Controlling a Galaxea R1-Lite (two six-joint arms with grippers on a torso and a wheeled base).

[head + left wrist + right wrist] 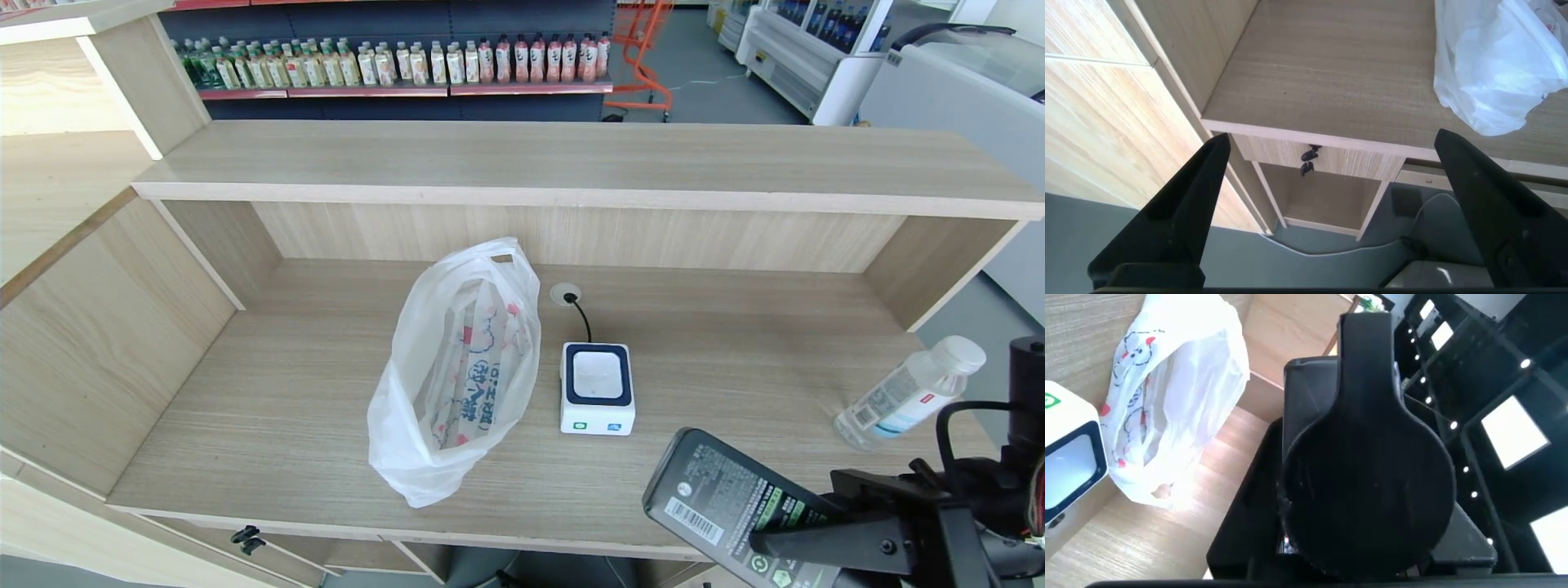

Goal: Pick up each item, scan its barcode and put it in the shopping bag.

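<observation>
My right gripper (804, 535) is shut on a black container (718, 498) with a white barcode label, held over the counter's front edge, right of and nearer than the scanner (597, 388). In the right wrist view the black container (1372, 490) sits close up, with one finger (1368, 367) lying across it. The white shopping bag (457, 376) lies open on the counter just left of the white, blue-rimmed scanner and is empty. A clear water bottle (910, 392) stands upright at the counter's right end. My left gripper (1327, 216) hangs open higher than the counter's front left corner.
The wooden counter (735, 351) has a raised back ledge and side walls. A cable runs from the scanner to a round hole (565, 294). Keys (1310, 159) hang from a drawer under the front edge. The shopping bag (1180, 400) and scanner (1069, 465) lie beyond the container.
</observation>
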